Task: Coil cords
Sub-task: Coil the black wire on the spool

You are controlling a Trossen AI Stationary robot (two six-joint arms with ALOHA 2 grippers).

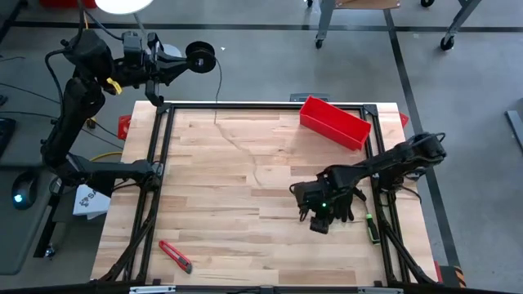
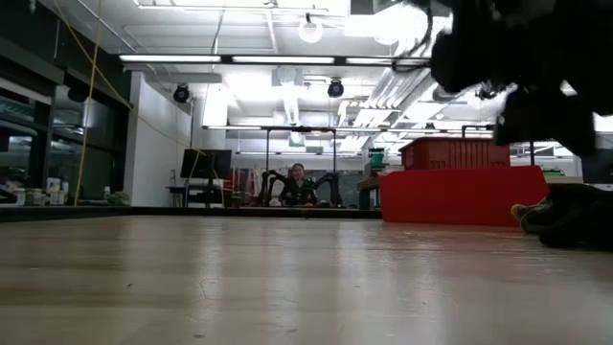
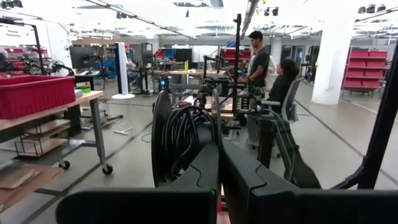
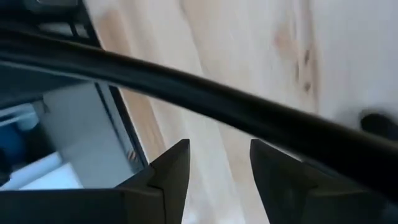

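Observation:
My left gripper point(image 1: 181, 59) is raised beyond the table's far left corner, points level, and is shut on the small black spool point(image 1: 200, 55). In the left wrist view, dark cord windings show on the spool point(image 3: 181, 134). The thin dark cord point(image 1: 218, 90) hangs from the spool to the table's far edge. From there it lies slack in a wavy line on the wood point(image 1: 255, 167). My right gripper point(image 1: 315, 219) hovers low over the table's right half, slanting down. Its fingers stand open point(image 4: 214, 165) with nothing between them. My left gripper pinches the spool's near rim point(image 3: 214, 127) between its two fingers, coming at it level. The fingers point(image 3: 202, 177) hide the exact place of contact. The spool stands on edge, lifted clear of the table, and the cord hangs slack from it.
A red bin point(image 1: 335, 122) sits at the table's far right, also seen in the low view point(image 2: 460, 192). A red-handled cutter point(image 1: 176, 256) lies near the front left. A black frame point(image 1: 159, 155) borders the table. People are in the room beyond point(image 3: 258, 59).

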